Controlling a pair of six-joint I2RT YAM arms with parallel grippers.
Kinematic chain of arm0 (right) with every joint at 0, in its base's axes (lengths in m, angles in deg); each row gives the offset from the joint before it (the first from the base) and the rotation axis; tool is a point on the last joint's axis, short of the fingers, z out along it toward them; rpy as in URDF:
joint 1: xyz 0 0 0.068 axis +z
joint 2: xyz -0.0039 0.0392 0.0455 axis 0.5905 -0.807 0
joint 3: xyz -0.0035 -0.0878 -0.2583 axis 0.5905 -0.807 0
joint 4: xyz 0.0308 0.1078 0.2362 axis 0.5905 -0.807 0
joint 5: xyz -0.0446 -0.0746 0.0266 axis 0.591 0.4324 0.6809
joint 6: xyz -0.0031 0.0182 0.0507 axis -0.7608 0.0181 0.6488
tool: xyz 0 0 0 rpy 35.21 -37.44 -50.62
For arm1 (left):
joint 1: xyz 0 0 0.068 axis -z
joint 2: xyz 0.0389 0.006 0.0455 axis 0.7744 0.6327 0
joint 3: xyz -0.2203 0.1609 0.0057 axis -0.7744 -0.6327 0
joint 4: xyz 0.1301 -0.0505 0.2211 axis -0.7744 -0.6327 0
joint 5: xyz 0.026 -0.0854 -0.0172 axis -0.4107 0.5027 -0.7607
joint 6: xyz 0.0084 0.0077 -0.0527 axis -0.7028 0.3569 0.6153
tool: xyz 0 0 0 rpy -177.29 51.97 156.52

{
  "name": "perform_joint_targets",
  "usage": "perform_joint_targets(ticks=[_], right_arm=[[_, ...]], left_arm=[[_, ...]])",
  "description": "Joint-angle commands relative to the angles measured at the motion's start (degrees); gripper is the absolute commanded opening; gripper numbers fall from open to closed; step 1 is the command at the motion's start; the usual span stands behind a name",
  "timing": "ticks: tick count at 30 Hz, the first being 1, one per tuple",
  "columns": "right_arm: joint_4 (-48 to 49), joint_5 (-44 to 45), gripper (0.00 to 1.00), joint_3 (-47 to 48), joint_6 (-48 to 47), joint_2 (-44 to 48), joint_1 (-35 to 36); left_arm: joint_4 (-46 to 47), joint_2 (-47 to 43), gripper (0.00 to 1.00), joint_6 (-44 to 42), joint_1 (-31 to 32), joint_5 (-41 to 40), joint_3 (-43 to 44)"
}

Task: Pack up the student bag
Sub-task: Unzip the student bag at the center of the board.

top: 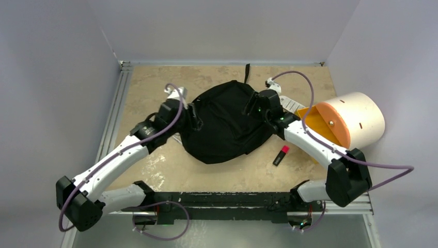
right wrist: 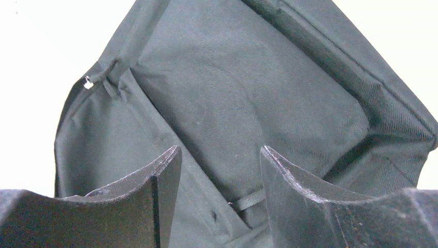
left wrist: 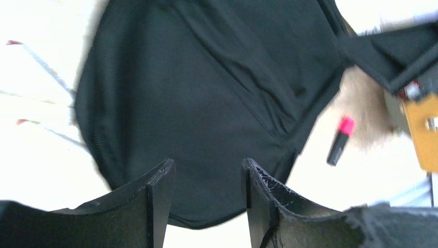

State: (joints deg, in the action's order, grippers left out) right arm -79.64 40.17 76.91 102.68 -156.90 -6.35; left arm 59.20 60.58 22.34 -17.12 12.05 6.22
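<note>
The student bag [top: 224,124] lies slumped in the middle of the table [top: 170,170], its top loop pointing to the far edge. From above it reads as a closed black mound. The right wrist view looks onto greyish fabric folds and a small zip pull [right wrist: 89,82], so we take its mouth to face that side, though we cannot tell how wide it gapes.

The left gripper [left wrist: 206,165] sits at the bag's left edge and the right gripper [right wrist: 219,152] at its right edge. Both have their jaws parted with nothing between them, so neither has hold of the fabric.

Just beside the bag, on its near right, a black marker with a pink cap [top: 280,155] lies loose on the table. Further right a cream-and-orange cylinder [top: 356,121] lies on its side.

We judge this to be the step of arranging the bag for loading, with the packing itself not yet done. The next move, as we see it, calls for one arm to pinch the rim and hold the mouth up. The other would fetch the marker, closing across its slim body, and carry it in without dragging the soft fabric shut.
</note>
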Motion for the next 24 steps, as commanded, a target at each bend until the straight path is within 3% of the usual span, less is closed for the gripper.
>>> perform_joint_targets(ticks=[1, 9, 24], right_arm=[[-4.59, 1.7, 0.61, 0.19, 15.16, 2.08, -0.58], [-16.5, 2.17, 0.61, 4.17, 27.42, -0.54, -0.61], [-13.38, -2.93, 0.53, -1.68, 30.93, 2.55, -0.66]], left_arm=[[0.65, 4.86, 0.49, -1.49, 12.35, -7.8, 2.56], [15.06, 12.71, 0.47, -1.64, 20.39, -6.1, -2.12], [21.94, 20.7, 0.45, 5.43, 22.97, -5.43, -10.34]])
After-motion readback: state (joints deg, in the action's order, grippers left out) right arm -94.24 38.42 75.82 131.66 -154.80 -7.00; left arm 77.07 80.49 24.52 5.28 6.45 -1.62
